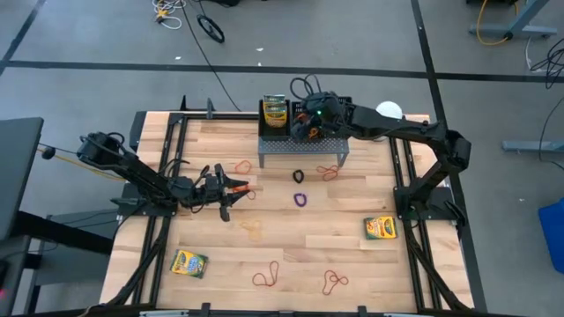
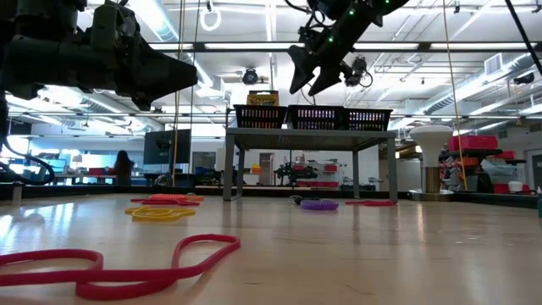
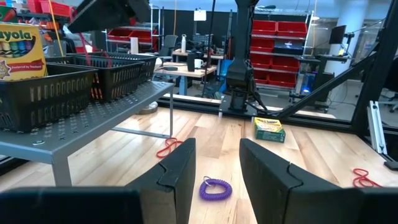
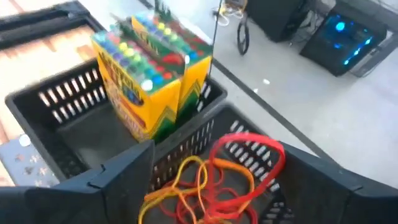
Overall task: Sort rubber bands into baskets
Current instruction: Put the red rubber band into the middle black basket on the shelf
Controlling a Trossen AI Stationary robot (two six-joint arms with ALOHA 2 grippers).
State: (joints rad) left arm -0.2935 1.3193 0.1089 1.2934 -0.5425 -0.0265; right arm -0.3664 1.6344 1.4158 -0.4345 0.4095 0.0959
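Nearby, the left gripper (image 1: 231,191) hovers well above the tabletop (image 1: 291,238), jaws apart and empty, facing a purple band (image 3: 216,188). Farther off, the right gripper (image 1: 310,117), jaws wide, hangs over the middle basket (image 4: 205,134), red and orange bands (image 4: 211,183) lying inside; next it needs another band from the tabletop.

Pale wooden table (image 1: 291,238) carrying a grey metal stand (image 1: 304,148), two crayon boxes (image 1: 380,228) lying flat, rubber bands (image 1: 266,277) lying scattered, a purple coil (image 1: 301,199).
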